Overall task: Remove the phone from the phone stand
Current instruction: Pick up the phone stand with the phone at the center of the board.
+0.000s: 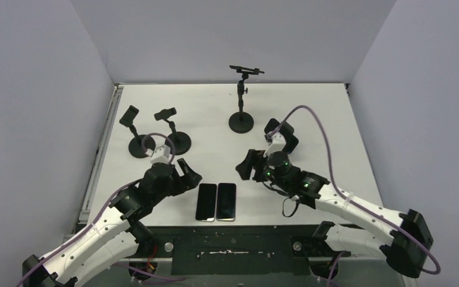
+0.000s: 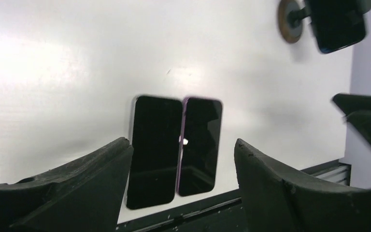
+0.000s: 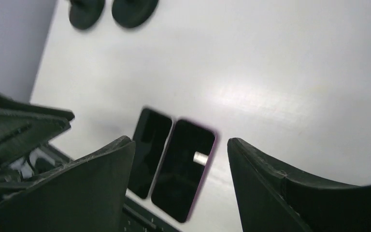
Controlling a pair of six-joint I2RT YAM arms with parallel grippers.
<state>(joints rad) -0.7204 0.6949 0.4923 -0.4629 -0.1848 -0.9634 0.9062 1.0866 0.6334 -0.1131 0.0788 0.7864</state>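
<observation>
Black phone (image 1: pixel 206 201), purple-edged phone (image 1: pixel 226 201): flat on surface (image 1: pixel 311 119), side by side near front edge. Left gripper (image 2: pixel 182 142), right gripper (image 3: pixel 179 141): jaws released, empty, flanking phones. Tall phone stand (image 1: pixel 241 122) well behind

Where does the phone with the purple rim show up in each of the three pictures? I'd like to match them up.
Top external: the purple-rimmed phone lies flat at low centre, the right one of a side-by-side pair.
Left wrist: just right of centre, again the right one of the pair.
Right wrist: low centre, tilted, again the right one.
Shared landmark: the black phone lying close along its left side in every view.
</observation>
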